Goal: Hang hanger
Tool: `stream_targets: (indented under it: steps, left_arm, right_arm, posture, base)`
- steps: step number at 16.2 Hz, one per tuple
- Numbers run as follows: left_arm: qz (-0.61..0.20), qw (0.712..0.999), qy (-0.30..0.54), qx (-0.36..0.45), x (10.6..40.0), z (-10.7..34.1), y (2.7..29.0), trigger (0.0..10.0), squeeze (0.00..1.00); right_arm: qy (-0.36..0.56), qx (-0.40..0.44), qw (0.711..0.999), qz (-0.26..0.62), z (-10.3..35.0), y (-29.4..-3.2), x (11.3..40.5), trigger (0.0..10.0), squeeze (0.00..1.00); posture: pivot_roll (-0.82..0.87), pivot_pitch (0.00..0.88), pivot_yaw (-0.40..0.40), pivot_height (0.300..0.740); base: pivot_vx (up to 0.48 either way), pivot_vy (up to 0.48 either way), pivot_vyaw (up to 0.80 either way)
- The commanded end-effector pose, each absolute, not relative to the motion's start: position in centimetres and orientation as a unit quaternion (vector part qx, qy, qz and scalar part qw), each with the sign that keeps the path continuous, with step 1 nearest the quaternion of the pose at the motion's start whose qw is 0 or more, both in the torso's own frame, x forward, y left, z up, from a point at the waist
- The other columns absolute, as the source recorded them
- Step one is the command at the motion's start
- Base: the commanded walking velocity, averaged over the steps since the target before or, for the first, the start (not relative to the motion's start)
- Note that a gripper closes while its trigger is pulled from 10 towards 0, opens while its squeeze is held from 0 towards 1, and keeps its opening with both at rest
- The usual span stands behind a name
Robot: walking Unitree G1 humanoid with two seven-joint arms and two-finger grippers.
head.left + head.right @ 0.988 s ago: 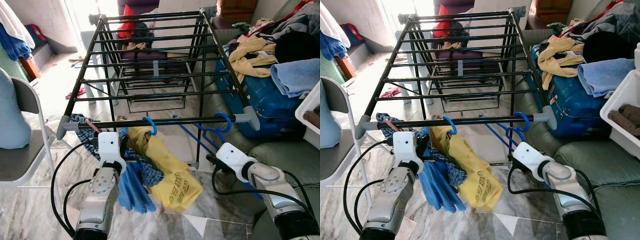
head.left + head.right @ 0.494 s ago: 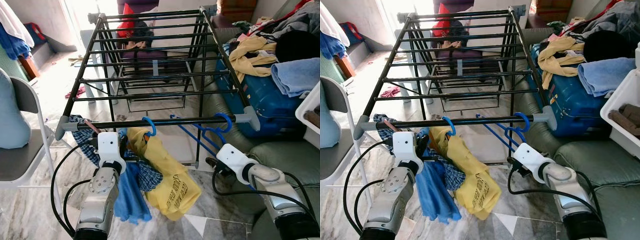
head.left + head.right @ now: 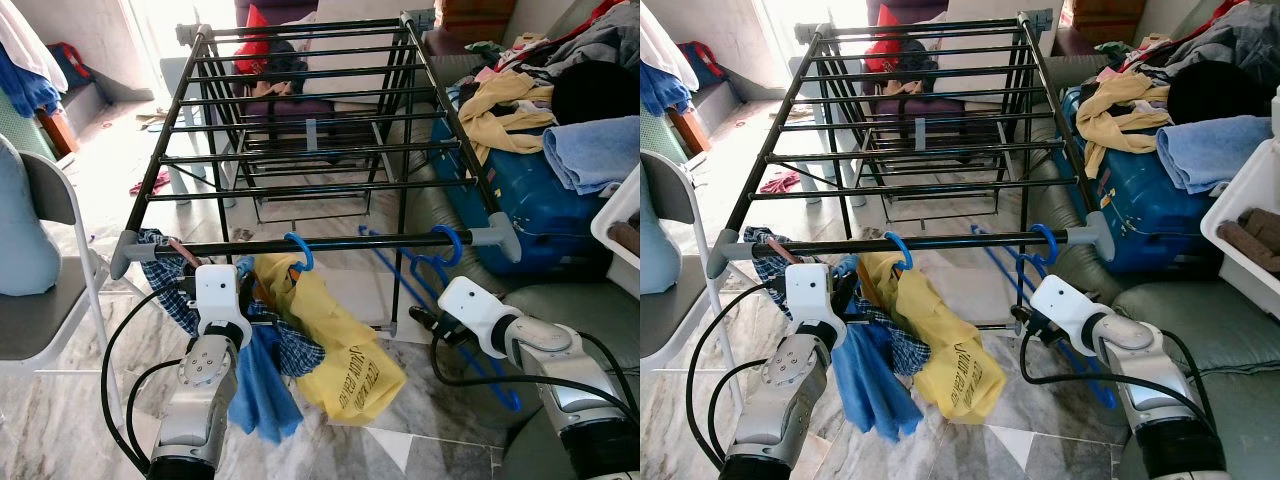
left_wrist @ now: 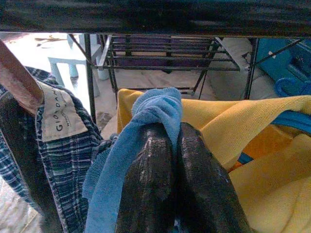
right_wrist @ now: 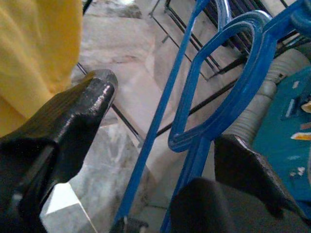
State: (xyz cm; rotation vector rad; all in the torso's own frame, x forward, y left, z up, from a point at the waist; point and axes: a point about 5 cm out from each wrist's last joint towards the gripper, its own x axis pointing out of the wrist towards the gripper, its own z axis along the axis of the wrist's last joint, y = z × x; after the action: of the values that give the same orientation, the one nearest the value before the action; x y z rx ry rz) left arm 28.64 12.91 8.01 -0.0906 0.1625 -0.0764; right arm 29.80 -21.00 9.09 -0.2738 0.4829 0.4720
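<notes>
Left claw (image 4: 165, 145): fingers pressed together, pinching a blue cloth (image 3: 262, 385) beside the plaid shirt (image 3: 165, 265) and yellow garment (image 3: 340, 345) under the front rail (image 3: 330, 243) of the drying rack. Blue hanger (image 3: 440, 262): hook over the same rail near its right end. Right claw (image 5: 160, 121): spread wide, hanger's bars passing between its fingers, untouched.

left hand (image 4: 167, 141) pinching blue cloth (image 4: 146, 121)

sunlit marble floor (image 3: 70, 400), folding chair (image 3: 45, 300)
</notes>
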Motion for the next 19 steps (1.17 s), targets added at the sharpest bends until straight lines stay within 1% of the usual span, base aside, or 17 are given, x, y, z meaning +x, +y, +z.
stream_targets:
  steps: [1, 2, 3, 5, 6, 7, 9, 13, 14, 16, 19]
  left_arm:
    - [-0.038, 0.995, 0.082, -0.039, 28.9, 8.2, 12.9, 10.0, 0.00]
    - [-0.038, 0.995, 0.083, -0.039, 29.0, 8.2, 12.9, 10.0, 0.00]
    - [-0.039, 0.995, 0.084, -0.038, 29.0, 8.2, 12.9, 10.0, 0.00]
    - [-0.040, 0.995, 0.085, -0.038, 29.0, 8.1, 12.8, 10.0, 0.00]
    - [-0.041, 0.995, 0.087, -0.037, 29.0, 8.1, 12.8, 10.0, 0.00]
    - [-0.041, 0.995, 0.087, -0.037, 29.0, 8.1, 12.8, 10.0, 0.00]
    - [-0.041, 0.995, 0.088, -0.036, 29.0, 8.1, 12.8, 10.0, 0.00]
    - [-0.042, 0.995, 0.089, -0.035, 28.9, 8.1, 12.8, 10.0, 0.00]
    - [-0.042, 0.994, 0.090, -0.035, 28.9, 8.0, 12.8, 10.0, 0.00]
    - [-0.045, 0.994, 0.093, -0.035, 28.8, 7.9, 12.7, 10.0, 0.00]
    - [-0.046, 0.994, 0.093, -0.034, 28.8, 7.9, 12.7, 10.0, 0.00]
  right_arm:
    - [0.234, -0.143, 0.935, 0.223, 9.4, -21.4, 30.0, 10.0, 0.75]
    - [0.236, -0.145, 0.935, 0.221, 9.3, -21.7, 29.9, 10.0, 0.16]
    - [0.238, -0.150, 0.934, 0.218, 9.3, -22.0, 29.9, 10.0, 0.00]
    - [0.239, -0.161, 0.931, 0.223, 9.4, -22.4, 29.8, 10.0, 0.00]
    - [0.237, -0.178, 0.931, 0.211, 9.9, -23.7, 30.3, 10.0, 0.00]
    - [0.237, -0.178, 0.931, 0.211, 9.9, -23.7, 30.3, 10.0, 0.00]
    - [0.233, -0.184, 0.935, 0.193, 10.6, -24.7, 30.8, 10.0, 0.00]
    - [0.238, -0.172, 0.936, 0.193, 10.3, -25.1, 30.7, 10.0, 0.00]
    - [0.242, -0.158, 0.934, 0.212, 9.9, -24.8, 30.5, 0.0, 0.00]
    - [0.252, -0.155, 0.919, 0.260, 9.2, -24.4, 29.8, 0.0, 0.00]
    - [0.253, -0.155, 0.917, 0.266, 9.2, -24.5, 29.7, 0.0, 0.00]
  posture:
    - [-0.16, 0.000, 0.043, 0.740]
    - [-0.16, 0.000, 0.045, 0.740]
    - [-0.16, 0.000, 0.045, 0.740]
    - [-0.16, 0.000, 0.045, 0.740]
    - [-0.16, 0.000, 0.046, 0.740]
    - [-0.16, 0.000, 0.046, 0.740]
    - [-0.16, 0.000, 0.045, 0.740]
    - [-0.16, 0.000, 0.047, 0.740]
    - [-0.16, 0.000, 0.048, 0.740]
    - [-0.16, 0.000, 0.049, 0.740]
    - [-0.16, 0.000, 0.049, 0.740]
  base:
    - [0.000, 0.000, 0.00]
    - [0.000, 0.000, 0.00]
    - [0.000, 0.000, 0.00]
    - [0.000, 0.000, 0.00]
    - [0.000, 0.000, 0.00]
    - [0.000, 0.000, 0.00]
    - [0.000, 0.000, 0.00]
    - [0.000, 0.000, 0.00]
    - [0.000, 0.000, 0.00]
    - [0.000, 0.000, 0.00]
    - [0.000, 0.000, 0.00]
